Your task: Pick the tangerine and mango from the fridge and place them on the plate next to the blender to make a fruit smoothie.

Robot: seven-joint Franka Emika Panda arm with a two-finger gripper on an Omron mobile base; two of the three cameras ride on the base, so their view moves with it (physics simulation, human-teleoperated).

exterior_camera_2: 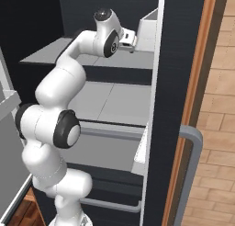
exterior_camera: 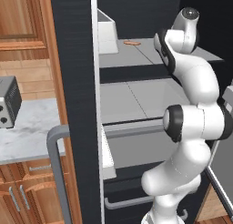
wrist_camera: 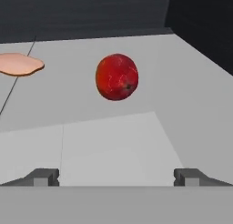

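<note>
From the left base view, the arm (exterior_camera: 191, 100) reached into the open fridge (exterior_camera: 77, 82) over its upper shelf (exterior_camera: 132, 59), where a thin orange strip (exterior_camera: 132, 43) lay toward the back edge. The right base view showed the wrist low over that shelf's middle, though the fruit there was hidden, so I could not place it. In the hand view the tool (wrist_camera: 116, 177) stood wide and empty, facing the mango (wrist_camera: 117, 77) mid-shelf, with a pale flat piece (wrist_camera: 20, 64) well left; judging by this, the approach to pick the mango was under way, and the next move called for advancing to straddle the mango, with nothing in the way.
</note>
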